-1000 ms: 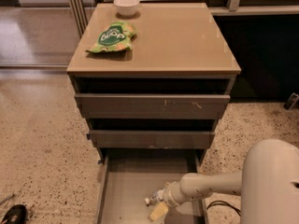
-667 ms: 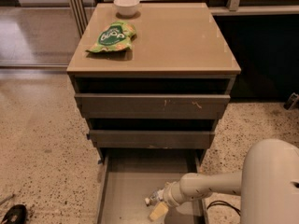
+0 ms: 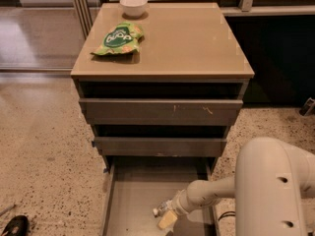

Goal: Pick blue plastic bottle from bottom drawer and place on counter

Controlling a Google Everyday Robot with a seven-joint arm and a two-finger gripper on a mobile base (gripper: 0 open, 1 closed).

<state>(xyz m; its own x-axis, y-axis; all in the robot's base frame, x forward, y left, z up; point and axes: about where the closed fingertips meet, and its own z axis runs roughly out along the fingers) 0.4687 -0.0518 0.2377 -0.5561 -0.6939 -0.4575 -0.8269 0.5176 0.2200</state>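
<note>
The bottle lies low in the pulled-out bottom drawer, near 6 o'clock on its visible floor. Only a small pale end of it shows. The gripper is down inside the drawer right at the bottle, at its 4 o'clock. I cannot tell whether it is spread, closed or pinching the bottle. The arm reaches in from 3 o'clock. The two upper drawers stand slightly ajar at 12 o'clock. Above them is the counter, with a green bag at its 9 o'clock and a white bowl at its 11 o'clock edge.
</note>
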